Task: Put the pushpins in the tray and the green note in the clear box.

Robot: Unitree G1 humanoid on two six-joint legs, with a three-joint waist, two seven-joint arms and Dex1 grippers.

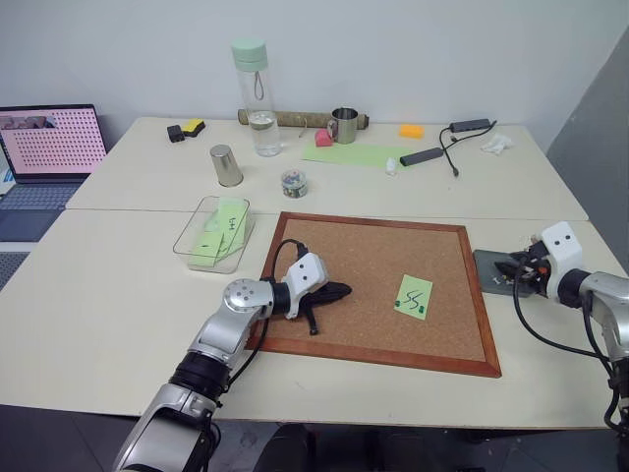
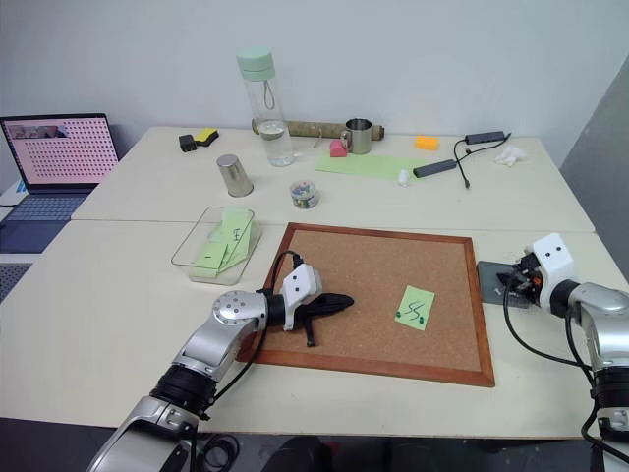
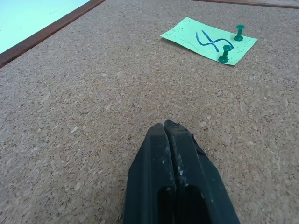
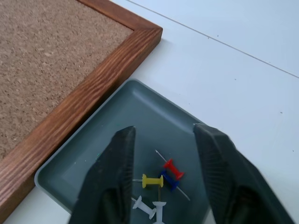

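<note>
The green note point(image 1: 414, 296), marked "55", lies on the right part of the cork board point(image 1: 373, 251), held by two dark green pushpins point(image 3: 239, 32) point(image 3: 225, 54). My left gripper point(image 1: 344, 291) rests shut on the cork, pointing at the note from a hand's width to its left, with nothing in it. The dark-grey tray point(image 4: 126, 112) sits just off the board's right edge. My right gripper point(image 4: 164, 131) hovers open over it, empty. A red pushpin point(image 4: 173, 169) lies in the tray among yellow, blue and white pins. The clear box point(image 1: 214, 233) stands left of the board with other green notes inside.
Behind the board are a small jar of mixed pins point(image 1: 293, 183), a metal cup point(image 1: 227, 165), a tall bottle point(image 1: 255, 96), a mug point(image 1: 344, 125) and a long pale-green sheet point(image 1: 359, 154). A laptop point(image 1: 54, 147) sits at the far left. Cables lie at the back right.
</note>
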